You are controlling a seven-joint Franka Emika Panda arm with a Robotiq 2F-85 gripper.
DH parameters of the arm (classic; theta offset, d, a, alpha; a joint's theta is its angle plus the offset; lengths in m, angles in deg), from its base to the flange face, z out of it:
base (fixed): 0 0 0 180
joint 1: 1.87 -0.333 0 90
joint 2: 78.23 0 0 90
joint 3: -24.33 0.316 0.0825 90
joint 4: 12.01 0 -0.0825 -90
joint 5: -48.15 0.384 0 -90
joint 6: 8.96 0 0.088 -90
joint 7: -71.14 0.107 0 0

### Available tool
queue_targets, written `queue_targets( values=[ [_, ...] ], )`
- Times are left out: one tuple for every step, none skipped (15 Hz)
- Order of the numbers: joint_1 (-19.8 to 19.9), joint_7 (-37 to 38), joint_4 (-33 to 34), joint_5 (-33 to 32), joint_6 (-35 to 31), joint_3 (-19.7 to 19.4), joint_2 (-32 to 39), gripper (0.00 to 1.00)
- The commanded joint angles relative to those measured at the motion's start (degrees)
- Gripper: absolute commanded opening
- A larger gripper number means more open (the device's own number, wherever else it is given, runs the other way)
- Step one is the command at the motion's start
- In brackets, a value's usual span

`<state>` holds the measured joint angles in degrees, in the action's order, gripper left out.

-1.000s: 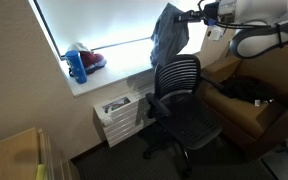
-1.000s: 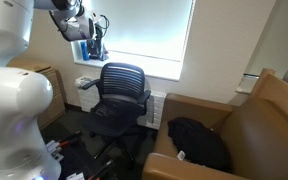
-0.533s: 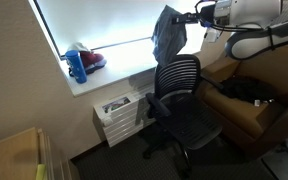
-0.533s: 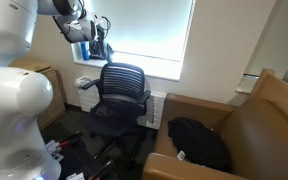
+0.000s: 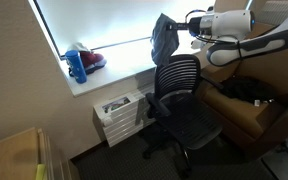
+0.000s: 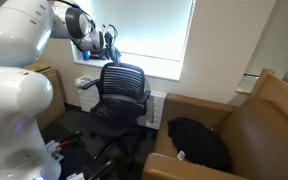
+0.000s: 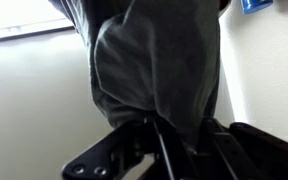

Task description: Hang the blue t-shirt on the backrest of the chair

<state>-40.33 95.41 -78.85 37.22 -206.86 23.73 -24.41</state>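
So the gripper [image 5: 184, 21] is clamped on the blue t-shirt [image 5: 165, 37] up in the upper middle of the frame. The shirt hangs as a bunched lump in front of the bright window [image 5: 94, 22], just above the backrest [image 5: 179, 73] of the chair [image 5: 194, 126]. I honestly can't tell whether the hem is touching the top of the backrest or hanging just clear of it. In the exterior view from the arm's side it's worse. The shirt [image 6: 107, 45] is only a dark smudge against the glare, half hidden behind the white arm [image 6: 24, 40], which fills the left of the frame. The gripper is hard to pick out there too. The wrist view is mostly grey-blue fabric [image 7: 159, 70] filling the middle, and the shirt runs off the top edge. Down at the bottom centre you can see the dark fingers [image 7: 121, 152] pinching a fold between them, but they're underexposed and cut off by the lower edge. The dark shape in the lower right corner is part of the gripper. Elsewhere there's a blue bottle [image 5: 77, 66] on the sill [image 5: 114, 72] at left. A black bundle [image 6: 199, 140] sits on the brown couch [image 6: 259, 115] at right.
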Motion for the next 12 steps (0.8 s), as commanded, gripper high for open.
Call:
queue_targets(
  values=[
    [-0.8, -0.9, 13.4, 1.0, 0.1, -1.3, 10.9, 0.05],
    [-1.1, -1.0, 15.8, 1.3, 0.4, -1.8, 12.7, 0.05],
    [-2.0, -0.9, 17.8, 2.5, 0.8, -3.1, 13.9, 0.05],
    [-2.3, -0.4, 18.9, 3.4, 1.2, -3.4, 14.1, 0.05],
    [-1.1, 0.0, 12.6, 1.4, 0.0, -1.7, 11.3, 0.22],
    [-1.5, 0.0, 14.4, 2.0, 0.0, -2.2, 12.4, 0.22],
    [-1.7, 0.0, 15.6, 2.3, 0.1, -2.4, 13.0, 0.22],
    [-1.9, 0.0, 16.1, 2.4, 0.1, -2.5, 13.1, 0.05],
    [-1.7, -0.4, 19.2, 2.7, -0.7, -3.2, 15.1, 0.05],
    [-1.7, -0.9, 25.5, 4.1, 0.0, -4.8, 18.9, 0.05],
    [-1.7, -0.9, 26.9, 5.5, 0.0, -6.1, 19.9, 0.05],
    [-1.6, -1.0, 29.6, 7.6, 0.1, -8.2, 21.7, 0.05]
  ],
)
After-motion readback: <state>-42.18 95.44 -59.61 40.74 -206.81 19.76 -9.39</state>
